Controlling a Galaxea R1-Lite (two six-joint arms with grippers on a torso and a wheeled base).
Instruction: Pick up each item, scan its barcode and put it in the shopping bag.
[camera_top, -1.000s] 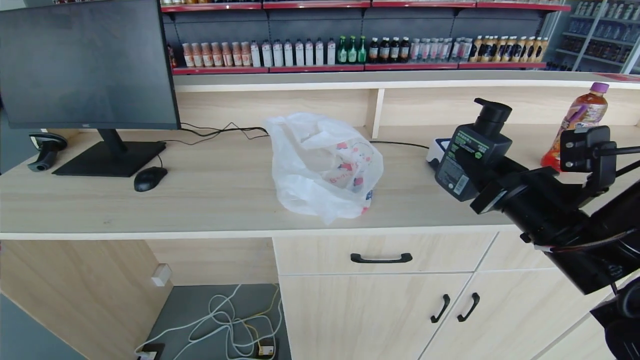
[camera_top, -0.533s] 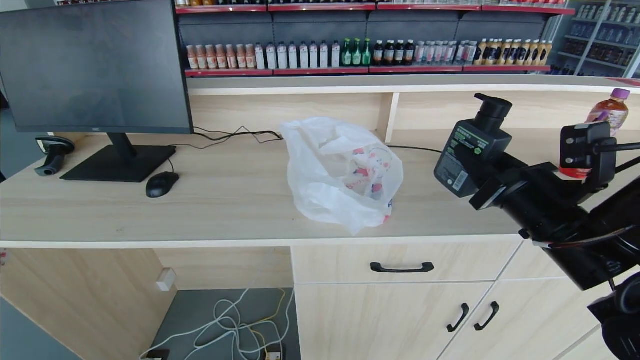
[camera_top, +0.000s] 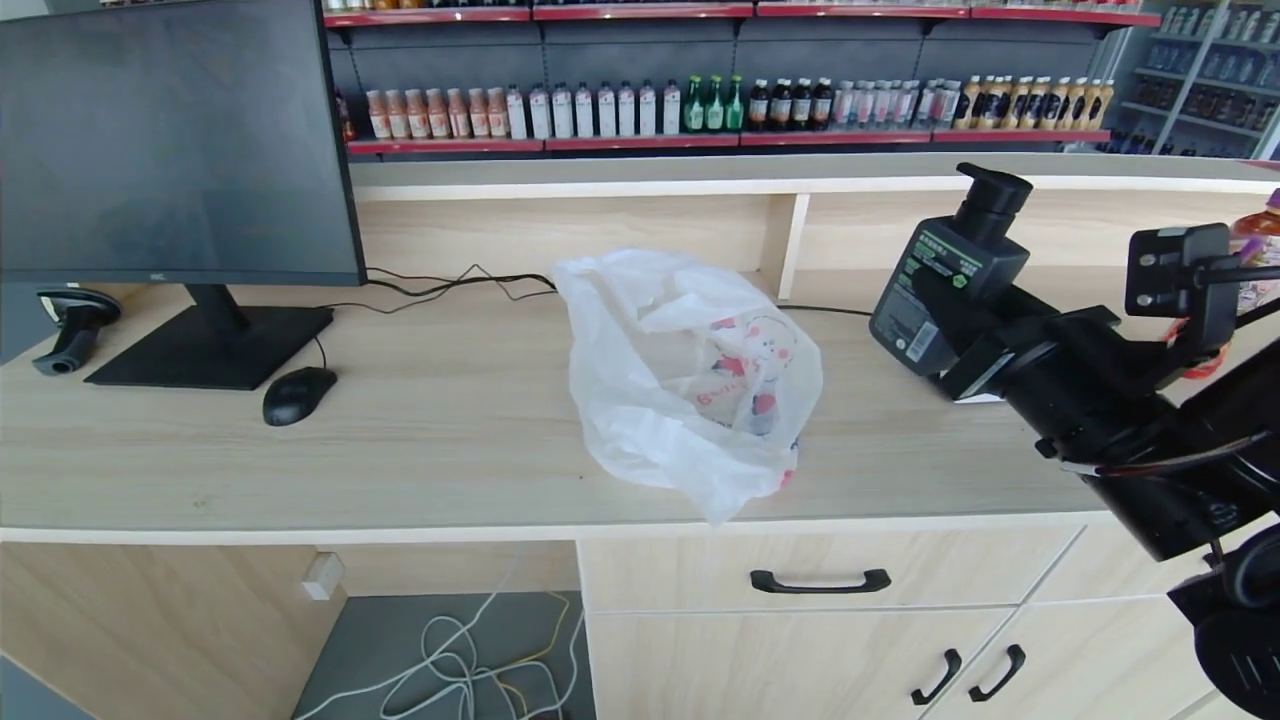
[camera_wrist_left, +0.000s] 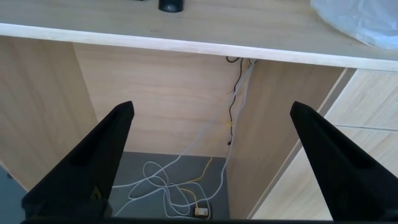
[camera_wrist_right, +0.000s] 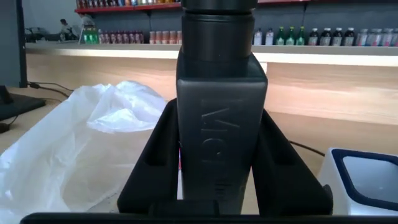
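A black pump bottle (camera_top: 945, 290) with a barcode label hangs above the counter's right part, with my right gripper (camera_top: 965, 335) shut on its lower body. The right wrist view shows the bottle (camera_wrist_right: 221, 124) upright between the black fingers (camera_wrist_right: 155, 162). The white plastic shopping bag (camera_top: 690, 370) lies crumpled on the counter to the bottle's left, also seen as the bag (camera_wrist_right: 81, 149). A white box scanner (camera_wrist_right: 367, 180) sits on the counter just behind the bottle. My left gripper (camera_wrist_left: 211, 162) is open, low in front of the counter's open bay.
A monitor (camera_top: 170, 150), a mouse (camera_top: 298, 393) and a handheld scanner (camera_top: 70, 330) stand on the counter's left. An orange drink bottle (camera_top: 1262, 225) is at the far right. A raised shelf with a divider (camera_top: 790, 245) backs the counter (camera_top: 450, 440). Cables (camera_wrist_left: 186, 186) lie underneath.
The head camera has shifted. My right gripper has carried the pump bottle slightly up and toward the bag, and the bottle now covers the white scanner in the head view.
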